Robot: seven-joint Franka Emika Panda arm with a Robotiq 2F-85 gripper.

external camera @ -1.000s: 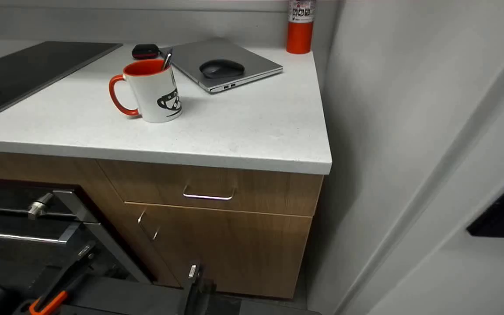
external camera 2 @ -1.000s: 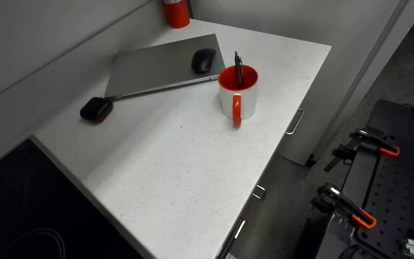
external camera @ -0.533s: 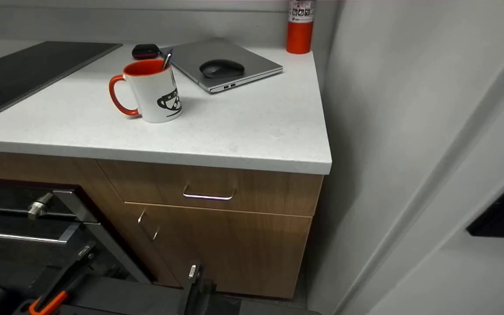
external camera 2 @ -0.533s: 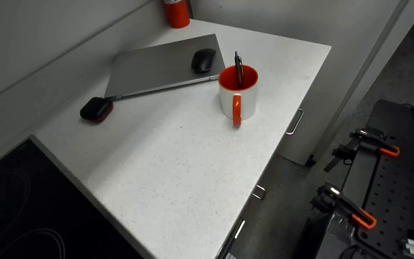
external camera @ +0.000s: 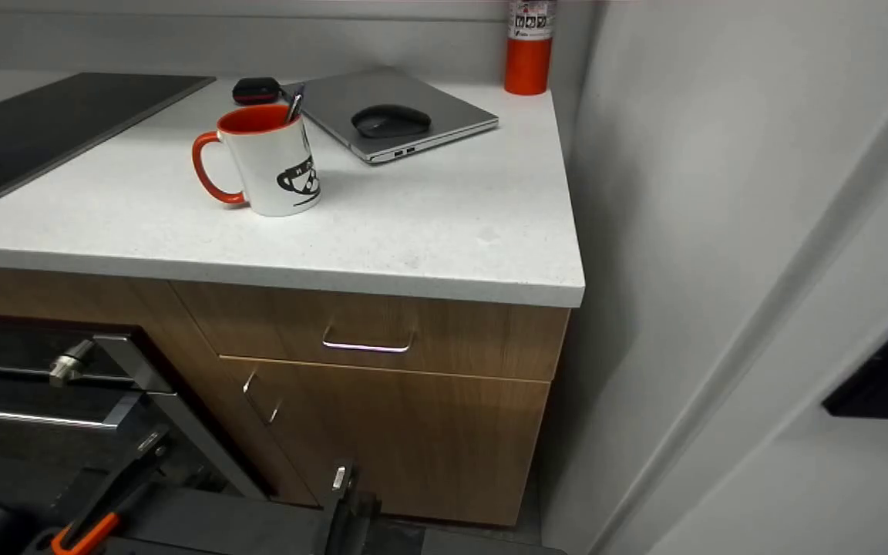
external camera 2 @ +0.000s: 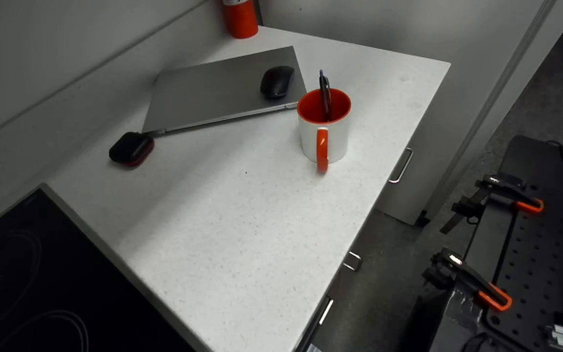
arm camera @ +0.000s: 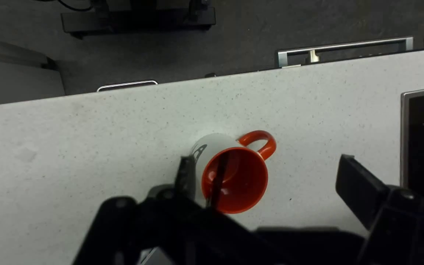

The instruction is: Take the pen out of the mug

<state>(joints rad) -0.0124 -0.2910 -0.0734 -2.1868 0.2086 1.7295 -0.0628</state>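
Observation:
The white mug with red inside and handle stands upright on the counter in both exterior views (external camera: 270, 173) (external camera 2: 336, 144). The dark pen leans in it and sticks up above the rim in both exterior views (external camera: 294, 106) (external camera 2: 325, 95). In the wrist view my gripper (arm camera: 266, 163) is open, its fingers wide apart and nothing held. The mug (arm camera: 215, 142) shows beyond the fingers, nearer the left one, with the pen (arm camera: 218, 182) inside. The pen's upper end is hidden behind the left finger's linkage. My gripper is out of view in both exterior views.
A grey laptop (external camera 2: 213, 93) with a black mouse (external camera 2: 277, 81) on it lies near the mug. A small black and red case (external camera 2: 131, 148) and a cooktop (external camera 2: 42, 283) are on the counter. A red cylinder (external camera: 527, 65) stands at the back corner. The counter's front edge (external camera: 382, 281) drops to drawers.

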